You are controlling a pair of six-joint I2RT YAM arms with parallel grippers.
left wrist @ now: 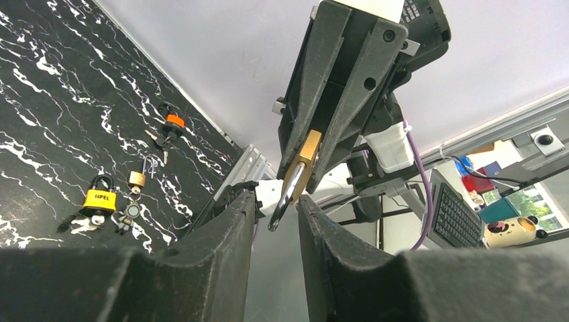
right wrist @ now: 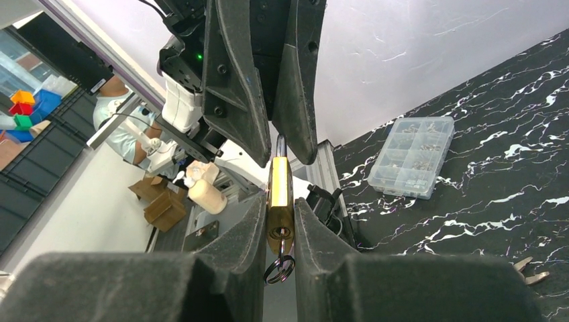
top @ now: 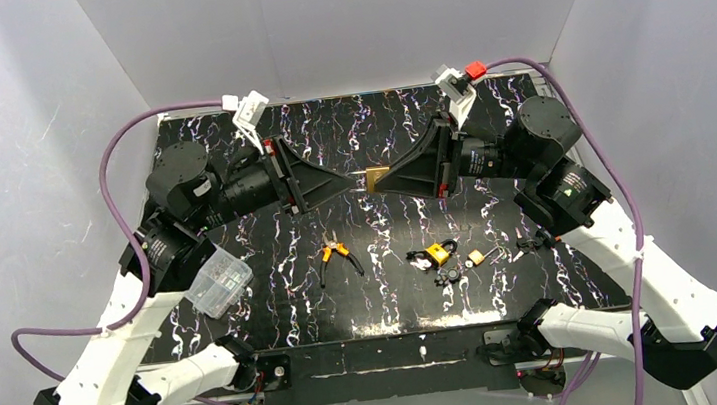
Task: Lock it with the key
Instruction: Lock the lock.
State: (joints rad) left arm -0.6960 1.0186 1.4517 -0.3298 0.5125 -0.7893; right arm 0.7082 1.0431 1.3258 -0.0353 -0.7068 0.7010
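Right gripper [right wrist: 278, 201]: fingers pressed together on the body of the brass padlock [right wrist: 280, 191], held edgewise in mid-air. A wire ring [right wrist: 278, 268] hangs from the lock's keyhole end, at the heel of this grip.

Just beyond the right fingertips, the lock's shackle [left wrist: 287, 191] points into the left gripper [left wrist: 276, 201], which faces the right tip to tip. The left fingers stand narrowly apart on either side of the shackle. Whether they press on it cannot be told.

Below both hands lies the black marbled table [top: 365, 302]. Under the right hand are a yellow padlock [top: 436, 253] and a small brass lock [top: 477, 257]. Under the left hand are orange-handled pliers [top: 337, 255]. Beside the left forearm is a clear parts box [top: 219, 282].
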